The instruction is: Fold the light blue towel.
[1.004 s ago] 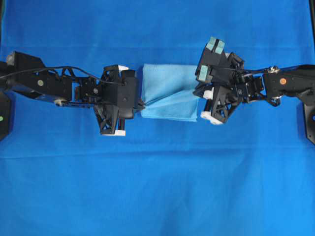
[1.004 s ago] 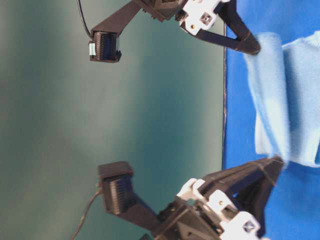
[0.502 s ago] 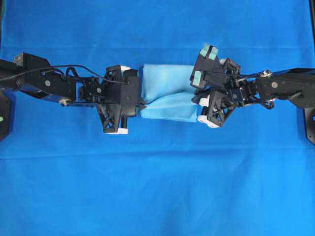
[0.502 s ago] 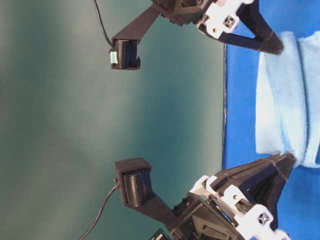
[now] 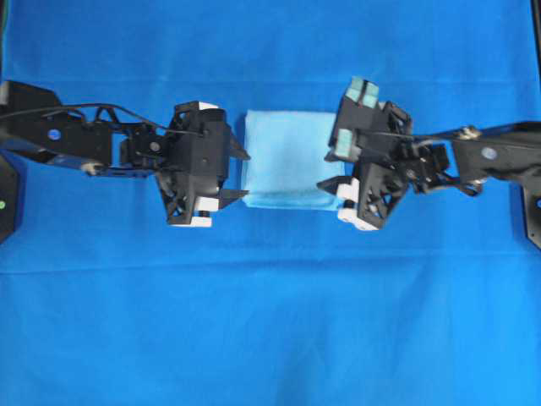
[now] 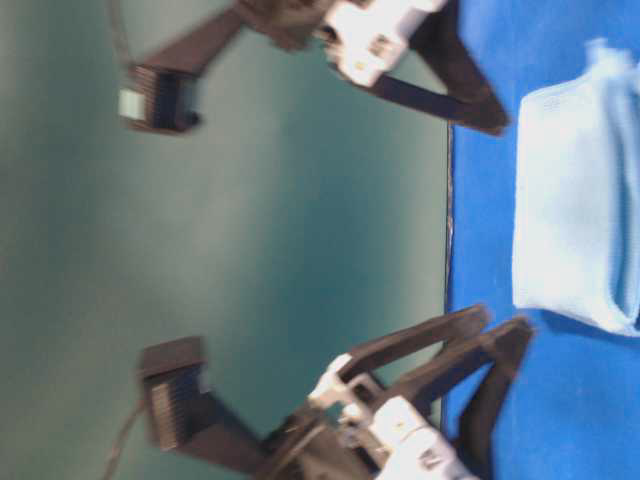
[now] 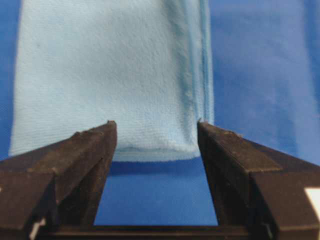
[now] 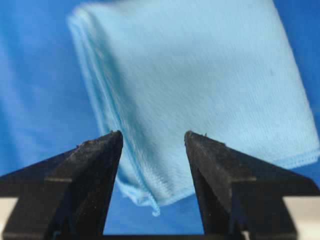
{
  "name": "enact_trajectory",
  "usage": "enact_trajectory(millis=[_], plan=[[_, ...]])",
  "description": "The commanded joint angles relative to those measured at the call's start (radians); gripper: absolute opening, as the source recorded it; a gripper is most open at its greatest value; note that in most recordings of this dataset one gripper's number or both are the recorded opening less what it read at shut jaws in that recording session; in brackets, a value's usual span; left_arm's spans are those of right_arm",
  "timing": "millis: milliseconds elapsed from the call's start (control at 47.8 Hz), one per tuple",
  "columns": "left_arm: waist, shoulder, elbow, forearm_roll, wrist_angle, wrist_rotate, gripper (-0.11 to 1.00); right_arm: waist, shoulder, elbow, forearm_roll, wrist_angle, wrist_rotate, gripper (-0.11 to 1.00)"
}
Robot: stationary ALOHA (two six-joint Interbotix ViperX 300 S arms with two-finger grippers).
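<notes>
Pale blue and already layered, the light blue towel lies folded flat mid-table between the arms — the fold looks done. The left gripper and right gripper both stand wide, empty, just beside its edges.

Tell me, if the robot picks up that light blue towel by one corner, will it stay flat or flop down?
It would probably flop. The light blue towel looks soft and fuzzy, lying folded in limp layers on the table cloth, so it likely droops and unfolds when lifted. It seems thin, so probably light. Pushed, it would likely bunch up rather than slide neatly.
</notes>
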Motion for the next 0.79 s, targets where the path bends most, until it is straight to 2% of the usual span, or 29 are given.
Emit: enact_trajectory(millis=[0, 105, 251, 502, 774], plan=[[-0.003, -0.084, -0.005, 0.000, 0.041, -0.003, 0.62, 0.021, -0.089, -0.025, -0.002, 0.041, -0.005, 0.58], [-0.005, -0.169, 0.009, 0.000, 0.094, -0.003, 0.62, 0.028, -0.172, -0.017, -0.006, 0.094, -0.008, 0.58], [-0.003, -0.311, 0.058, 0.000, 0.110, -0.017, 0.59, 0.028, -0.313, 0.029, -0.046, 0.138, -0.017, 0.57], [-0.003, -0.632, 0.199, 0.000, 0.110, -0.026, 0.59, 0.028, -0.568, 0.137, -0.086, 0.143, -0.021, 0.57], [0.000, -0.951, 0.330, 0.000, 0.190, -0.044, 0.59, 0.028, -0.836, 0.278, -0.115, 0.147, -0.041, 0.57]])
